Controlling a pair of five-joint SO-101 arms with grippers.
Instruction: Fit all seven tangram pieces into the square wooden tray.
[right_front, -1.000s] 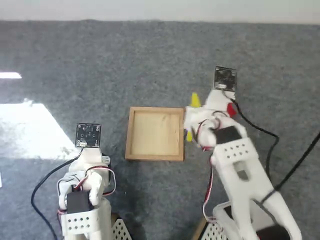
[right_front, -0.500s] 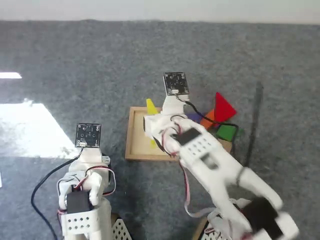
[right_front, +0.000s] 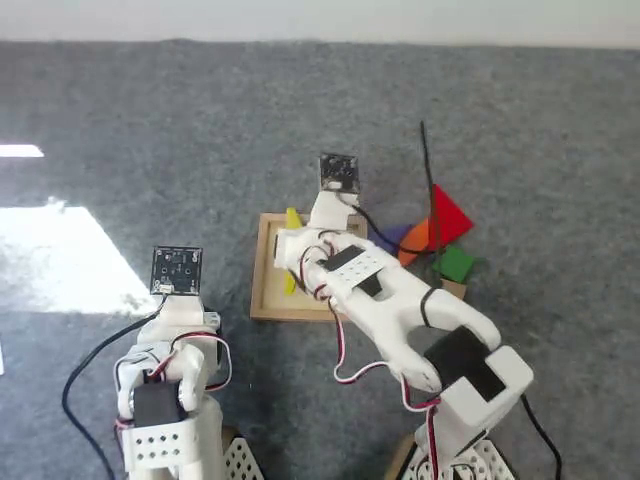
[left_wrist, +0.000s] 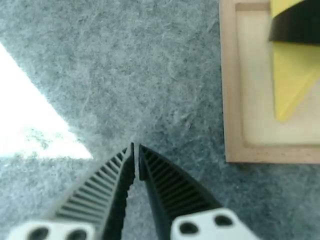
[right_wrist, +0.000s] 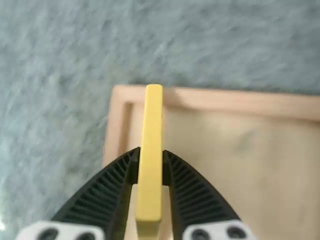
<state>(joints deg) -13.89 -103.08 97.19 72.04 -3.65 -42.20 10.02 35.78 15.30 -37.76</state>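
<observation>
Flat yellow piece (right_wrist: 152, 115), seemingly triangular, edge-on over wooden tray (right_wrist: 225, 97)

A tangram piece (right_front: 292, 217) is held on edge above the left part of the tray (right_front: 258, 272); the other pieces (right_front: 448, 218) are scattered right of the tray.

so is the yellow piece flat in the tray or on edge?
On edge. The right gripper is shut on the yellow piece, thin edge toward its camera, over the tray.
</observation>
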